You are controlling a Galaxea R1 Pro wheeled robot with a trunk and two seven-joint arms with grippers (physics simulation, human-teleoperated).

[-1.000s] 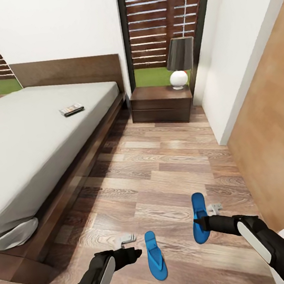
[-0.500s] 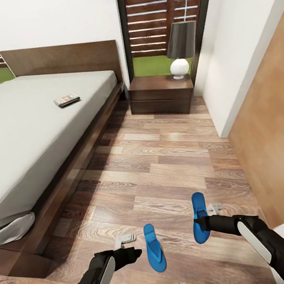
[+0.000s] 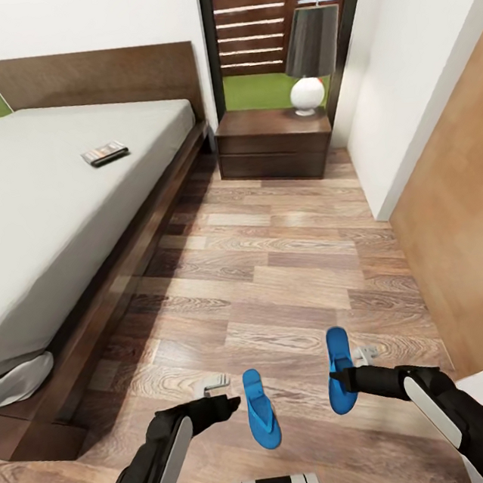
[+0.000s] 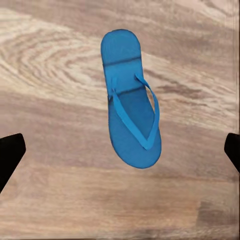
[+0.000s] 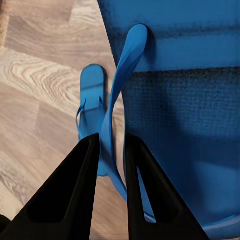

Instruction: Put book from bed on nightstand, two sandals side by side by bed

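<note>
While the right tool pinches 1 sandal's strap, the left tool gapes.

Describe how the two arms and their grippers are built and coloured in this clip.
Both arms are glossy black with a long white panel along each forearm. The left gripper and right gripper taper to black fingers; in the right wrist view the fingers are flat, pointed wedges. No cables or markings are visible.
</note>
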